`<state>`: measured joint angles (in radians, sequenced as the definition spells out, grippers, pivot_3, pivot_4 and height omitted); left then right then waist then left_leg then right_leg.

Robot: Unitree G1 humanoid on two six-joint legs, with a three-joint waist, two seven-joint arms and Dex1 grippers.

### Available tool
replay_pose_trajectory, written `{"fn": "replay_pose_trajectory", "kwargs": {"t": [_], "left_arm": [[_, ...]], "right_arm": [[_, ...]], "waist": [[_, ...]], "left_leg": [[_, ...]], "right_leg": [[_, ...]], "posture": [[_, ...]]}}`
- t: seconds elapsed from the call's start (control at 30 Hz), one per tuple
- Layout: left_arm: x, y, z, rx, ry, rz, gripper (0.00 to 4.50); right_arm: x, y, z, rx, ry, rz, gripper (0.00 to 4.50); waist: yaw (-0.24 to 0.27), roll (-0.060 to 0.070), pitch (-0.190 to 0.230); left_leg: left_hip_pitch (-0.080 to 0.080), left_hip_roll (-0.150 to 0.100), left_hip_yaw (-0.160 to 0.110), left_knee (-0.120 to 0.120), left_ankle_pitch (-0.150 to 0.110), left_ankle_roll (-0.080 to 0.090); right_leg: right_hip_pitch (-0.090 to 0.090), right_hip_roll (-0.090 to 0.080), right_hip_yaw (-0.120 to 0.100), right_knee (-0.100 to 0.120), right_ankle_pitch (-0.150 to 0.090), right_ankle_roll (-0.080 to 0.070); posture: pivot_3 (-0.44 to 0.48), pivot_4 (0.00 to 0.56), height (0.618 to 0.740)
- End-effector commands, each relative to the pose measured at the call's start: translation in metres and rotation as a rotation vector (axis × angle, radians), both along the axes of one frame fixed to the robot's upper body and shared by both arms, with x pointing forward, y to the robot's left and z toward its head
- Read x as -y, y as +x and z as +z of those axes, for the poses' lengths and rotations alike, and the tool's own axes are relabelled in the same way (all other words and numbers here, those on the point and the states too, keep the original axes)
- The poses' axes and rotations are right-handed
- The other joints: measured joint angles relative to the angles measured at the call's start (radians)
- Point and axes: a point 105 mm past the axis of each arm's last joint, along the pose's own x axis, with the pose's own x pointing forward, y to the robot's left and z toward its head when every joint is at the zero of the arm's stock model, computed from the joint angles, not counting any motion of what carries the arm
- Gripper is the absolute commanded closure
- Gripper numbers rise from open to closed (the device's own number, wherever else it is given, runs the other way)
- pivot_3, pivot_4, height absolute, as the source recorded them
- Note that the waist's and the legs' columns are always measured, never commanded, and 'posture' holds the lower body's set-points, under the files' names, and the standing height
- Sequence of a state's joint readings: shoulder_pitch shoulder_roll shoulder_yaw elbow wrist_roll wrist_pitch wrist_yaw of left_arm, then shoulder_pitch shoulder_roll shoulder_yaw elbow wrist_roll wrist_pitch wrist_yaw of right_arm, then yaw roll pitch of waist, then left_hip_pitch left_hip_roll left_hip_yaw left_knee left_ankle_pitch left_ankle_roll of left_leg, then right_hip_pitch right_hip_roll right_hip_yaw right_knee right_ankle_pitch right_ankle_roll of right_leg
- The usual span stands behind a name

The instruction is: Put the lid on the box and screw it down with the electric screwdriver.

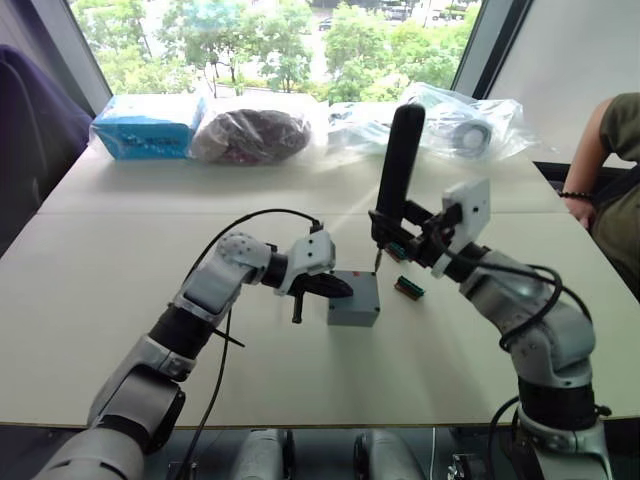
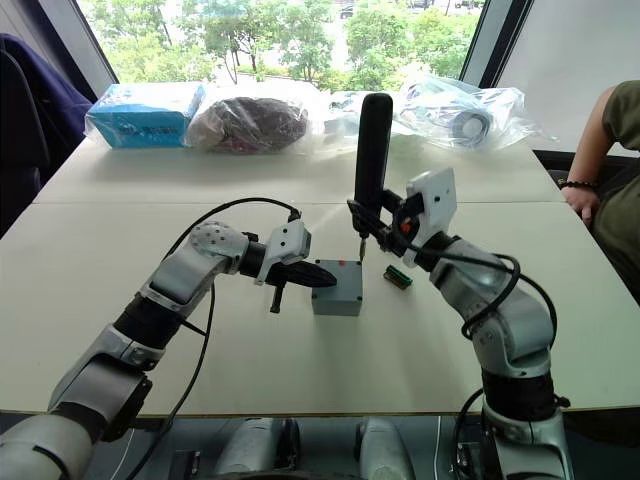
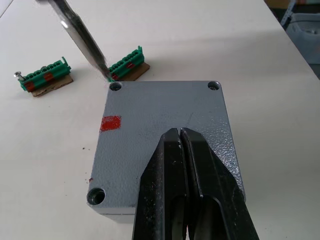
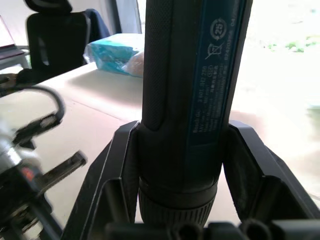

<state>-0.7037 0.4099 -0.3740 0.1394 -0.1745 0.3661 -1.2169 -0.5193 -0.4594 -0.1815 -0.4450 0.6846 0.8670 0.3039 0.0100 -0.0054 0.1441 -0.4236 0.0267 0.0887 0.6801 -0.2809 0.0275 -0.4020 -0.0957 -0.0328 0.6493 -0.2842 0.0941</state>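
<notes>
Pressing my closed left gripper (image 3: pixel 180 150) flat on the lid (image 3: pixel 165 130) atop the box (image 1: pixel 353 312), while my right gripper (image 4: pixel 180 165) clamps the electric screwdriver (image 1: pixel 397 165) near its lower end, rigid and top-heavy, bit by the lid's far corner hole.

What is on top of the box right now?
The lid sits on the box, with the shut left gripper pressing on it. The screwdriver bit meets one corner hole. The box's inside is covered.

Right tool (image 1: pixel 398 232) holding electric screwdriver (image 1: pixel 398 165) upright over box (image 1: pixel 354 298), left tool (image 1: pixel 322 287) on top of box
</notes>
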Motion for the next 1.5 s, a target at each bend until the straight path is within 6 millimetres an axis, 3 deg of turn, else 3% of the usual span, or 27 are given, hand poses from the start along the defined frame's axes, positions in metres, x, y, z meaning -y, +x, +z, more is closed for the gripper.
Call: {"fn": "replay_pose_trajectory", "kwargs": {"t": [0.03,0.13,0.27,0.4,0.5,0.57,0.63,0.8,0.93,1.3,1.33,1.5], "left_arm": [[-0.002,0.003,0.008,-0.06,-0.076,0.049,4.5],[-0.002,0.016,0.032,-0.064,-0.182,0.158,4.5],[-0.005,0.024,0.065,-0.071,-0.293,0.229,4.5],[-0.01,0.019,0.098,-0.021,-0.392,0.197,4.5],[-0.009,0.009,0.095,-0.001,-0.325,0.148,4.5],[-0.011,-0.011,0.08,0.008,-0.207,0.032,4.5],[-0.014,-0.025,0.069,-0.003,-0.134,-0.047,4.5],[-0.019,-0.029,0.053,0.001,-0.04,-0.078,4.5],[-0.018,-0.035,0.057,-0.027,-0.08,-0.107,4.5],[-0.019,-0.037,0.056,-0.036,-0.095,-0.104,4.5],[-0.019,-0.037,0.055,-0.034,-0.094,-0.101,4.5],[-0.021,-0.033,0.055,-0.027,-0.09,-0.076,4.5]], "right_arm": [[0.019,-0.003,0.051,0.04,0.063,-0.018,2.66],[0.047,0.008,0.065,-0.062,0.138,-0.103,2.66],[0.074,0.01,0.062,-0.184,0.087,-0.185,2.66],[0.116,0.009,0.011,-0.516,-0.012,-0.331,2.66],[0.132,0.003,-0.018,-0.686,-0.018,-0.359,2.66],[0.143,-0.003,-0.045,-0.823,-0.014,-0.358,2.66],[0.146,-0.008,-0.057,-0.898,-0.014,-0.347,2.66],[0.148,-0.01,-0.074,-1.011,-0.019,-0.335,2.66],[0.158,-0.013,-0.088,-1.099,-0.027,-0.372,2.66],[0.165,-0.02,-0.104,-1.195,-0.086,-0.384,2.66],[0.165,-0.02,-0.105,-1.195,-0.095,-0.386,1.65],[0.174,-0.018,-0.109,-1.173,-0.15,-0.434,0.05]], "waist": [[0.001,0.001,0.001],[0.001,0.001,0.002],[0.003,0.0,0.005],[0.0,0.002,0.007],[-0.001,0.002,0.007],[-0.001,0.003,0.007],[-0.004,0.005,0.009],[-0.011,0.009,0.012],[-0.009,0.009,0.012],[-0.004,0.009,0.012],[-0.003,0.009,0.012],[0.002,0.008,0.012]], "left_leg": [[-0.004,0.0,0.0,0.0,0.0,0.0],[-0.005,-0.001,0.0,0.0,0.0,0.0],[-0.007,-0.003,-0.001,0.001,0.0,0.0],[-0.008,-0.004,0.0,0.0,0.0,0.002],[-0.008,-0.004,0.0,0.0,0.0,0.002],[-0.008,-0.004,0.0,0.0,0.0,0.002],[-0.008,-0.004,0.001,0.0,0.0,0.002],[-0.008,-0.004,0.002,0.0,0.0,0.002],[-0.008,-0.003,0.002,0.0,-0.001,0.002],[-0.008,-0.003,0.002,0.001,-0.001,0.002],[-0.008,-0.003,0.002,0.001,-0.001,0.002],[-0.008,-0.003,0.002,0.002,-0.001,0.002]], "right_leg": [[-0.004,0.0,0.0,0.0,0.0,0.0],[-0.004,0.0,-0.001,-0.001,0.0,0.001],[-0.004,0.0,-0.003,-0.001,0.001,0.001],[-0.005,0.0,-0.003,-0.002,0.001,0.001],[-0.005,0.0,-0.003,-0.002,0.001,0.001],[-0.005,0.001,-0.003,-0.002,0.001,0.001],[-0.005,0.001,-0.002,-0.002,0.001,0.001],[-0.007,0.003,0.0,-0.002,0.001,0.002],[-0.007,0.004,0.0,-0.003,0.001,0.002],[-0.007,0.004,0.001,-0.003,0.001,0.002],[-0.007,0.004,0.001,-0.003,0.001,0.002],[-0.006,0.004,0.001,-0.003,0.001,0.003]], "posture": [[0.0,0.15,0.74],[0.0,0.15,0.74],[0.0,0.15,0.74],[0.0,0.15,0.74],[0.0,0.15,0.74],[0.0,0.15,0.74],[0.0,0.15,0.74],[0.0,0.15,0.74],[0.0,0.15,0.74],[0.0,0.15,0.74],[0.0,0.15,0.74],[0.0,0.15,0.74]]}}
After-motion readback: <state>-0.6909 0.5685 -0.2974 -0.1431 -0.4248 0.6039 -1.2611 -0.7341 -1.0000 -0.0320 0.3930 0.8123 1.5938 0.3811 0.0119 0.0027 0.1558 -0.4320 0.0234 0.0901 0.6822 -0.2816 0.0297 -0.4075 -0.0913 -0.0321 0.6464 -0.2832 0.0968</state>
